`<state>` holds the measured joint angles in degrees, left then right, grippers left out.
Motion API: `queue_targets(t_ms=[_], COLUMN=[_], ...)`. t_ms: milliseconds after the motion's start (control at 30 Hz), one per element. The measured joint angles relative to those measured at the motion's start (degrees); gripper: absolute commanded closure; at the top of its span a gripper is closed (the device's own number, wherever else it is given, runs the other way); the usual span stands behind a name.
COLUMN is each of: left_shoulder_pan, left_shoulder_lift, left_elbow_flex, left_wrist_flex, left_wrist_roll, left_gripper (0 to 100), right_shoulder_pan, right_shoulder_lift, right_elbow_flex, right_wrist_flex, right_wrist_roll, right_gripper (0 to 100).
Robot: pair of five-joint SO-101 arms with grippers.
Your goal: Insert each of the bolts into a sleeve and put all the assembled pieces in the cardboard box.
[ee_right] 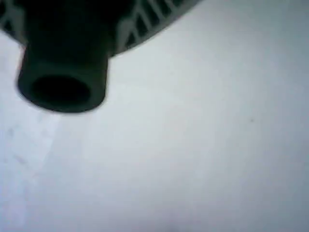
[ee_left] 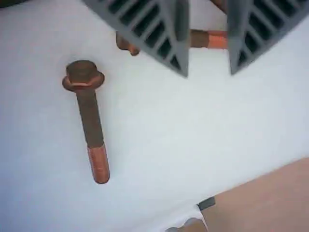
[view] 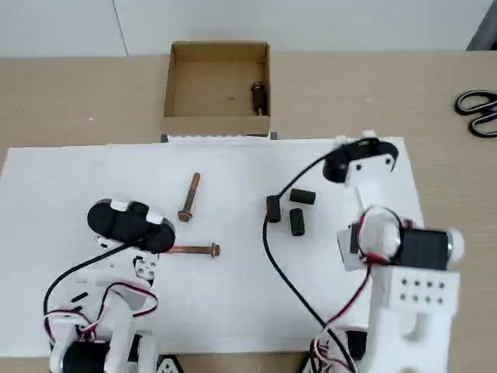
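The cardboard box stands at the back with one assembled bolt and sleeve inside. At least three copper bolts lie on the white sheet: one tilted, one level, one mostly out of view. My left gripper hangs open over the level bolt, whose shank crosses the gap between the grey ribbed fingers. Three black sleeves lie mid-sheet. My right gripper is to their right, shut on a black sleeve whose open end shows.
The white sheet covers most of the wooden table. Black scissors lie at the far right edge. A black cable runs across the sheet from the right arm, close to the sleeves.
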<state>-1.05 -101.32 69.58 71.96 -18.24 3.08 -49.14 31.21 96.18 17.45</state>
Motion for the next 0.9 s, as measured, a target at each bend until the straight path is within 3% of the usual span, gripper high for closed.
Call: queue_targets(t_ms=[267,467,667,900], left_shoulder_pan=[0.4,0.4,0.4,4.0], left_shoulder_lift=[23.7,50.0,70.4,84.9], left_elbow_flex=[-19.4,-39.3,-53.8,-56.8], left_wrist_flex=[0.7,8.6,17.2,21.0], left_wrist_roll=[-0.7,-0.8,-6.9,-17.7], left_gripper=[95,95,95,94], right_shoulder_pan=[4.7,5.5,5.5,5.5], right_shoulder_lift=[-4.4,-4.6,-4.6,-4.6], right_elbow_flex=[1.1,1.1,1.1,1.3], right_wrist_flex=[0.0,0.0,0.0,0.0], right_wrist_roll=[0.0,0.0,0.0,0.0], right_gripper=[99.5,99.5,99.5,99.5])
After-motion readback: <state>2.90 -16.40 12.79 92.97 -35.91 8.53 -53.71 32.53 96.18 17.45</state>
